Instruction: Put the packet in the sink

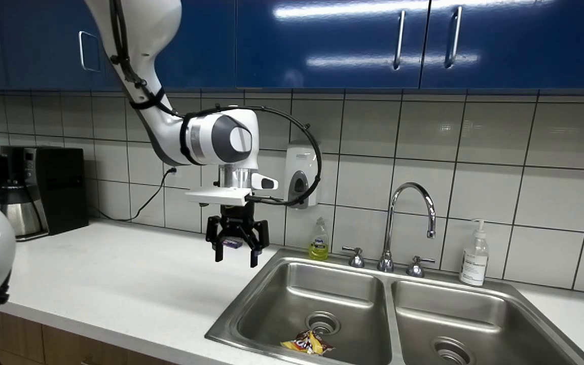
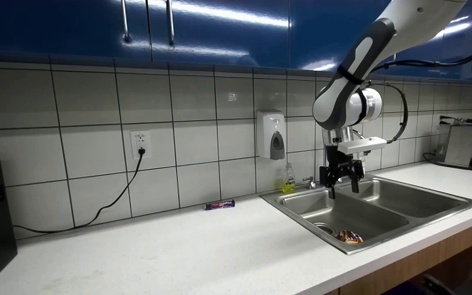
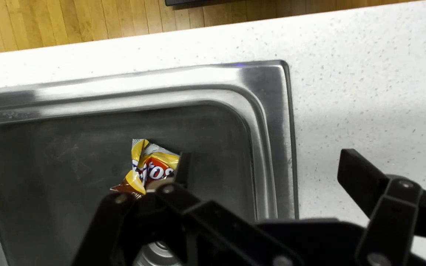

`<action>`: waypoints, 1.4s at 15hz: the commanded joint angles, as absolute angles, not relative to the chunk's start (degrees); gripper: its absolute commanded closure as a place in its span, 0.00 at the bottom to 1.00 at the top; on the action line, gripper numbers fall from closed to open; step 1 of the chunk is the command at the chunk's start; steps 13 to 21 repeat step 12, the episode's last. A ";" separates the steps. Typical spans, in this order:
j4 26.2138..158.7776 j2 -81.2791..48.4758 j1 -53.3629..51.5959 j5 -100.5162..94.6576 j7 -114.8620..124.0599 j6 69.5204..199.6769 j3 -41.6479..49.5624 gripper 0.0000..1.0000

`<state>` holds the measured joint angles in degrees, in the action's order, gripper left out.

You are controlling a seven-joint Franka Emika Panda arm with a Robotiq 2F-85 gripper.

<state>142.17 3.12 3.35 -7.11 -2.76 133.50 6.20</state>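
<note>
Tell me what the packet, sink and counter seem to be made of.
Packet: glossy film, perhaps plastic with foil; it is creased, with a silvery patch.
Sink: satin metal, probably stainless steel; grey with blurred bright streaks.
Counter: smooth-looking, perhaps laminate or stone composite, cannot tell which; white with fine grey specks.

Wall dispenser (image 2: 269, 134); blue cabinets (image 2: 219, 37) above it, yellow soap bottle (image 2: 288, 184) below, purple wrapper (image 2: 219, 205) on the counter (image 2: 158, 246) to its left.

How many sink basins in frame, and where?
2. In both exterior views, the left basin holds the packet, and the right basin sits beside it, across the divider. No third one shows, and none seems hidden.
</note>
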 commanded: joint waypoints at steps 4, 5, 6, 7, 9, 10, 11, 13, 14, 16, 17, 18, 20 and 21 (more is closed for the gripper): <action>144.65 7.24 3.04 -7.01 -2.82 131.35 4.30 0.00; 144.97 7.73 2.99 -7.01 -2.82 131.28 4.22 0.00; 145.15 7.95 2.99 -7.01 -2.82 131.27 4.22 0.00; 145.22 7.98 3.00 -7.01 -2.82 131.27 4.21 0.00; 145.27 7.98 2.99 -7.01 -2.82 131.27 4.21 0.00; 145.28 7.98 2.99 -7.01 -2.82 131.27 4.21 0.00; 145.28 7.98 2.99 -7.01 -2.82 131.27 4.21 0.00; 145.29 7.98 2.99 -7.01 -2.82 131.27 4.21 0.00; 145.29 7.98 2.99 -7.01 -2.82 131.27 4.21 0.00; 145.29 7.98 2.99 -7.01 -2.82 131.27 4.21 0.00; 145.29 7.98 2.99 -7.01 -2.82 131.27 4.21 0.00; 145.29 7.98 2.99 -7.01 -2.82 131.27 4.21 0.00; 145.29 7.98 2.99 -7.01 -2.82 131.27 4.21 0.00; 145.29 7.98 2.99 -7.01 -2.82 131.27 4.21 0.00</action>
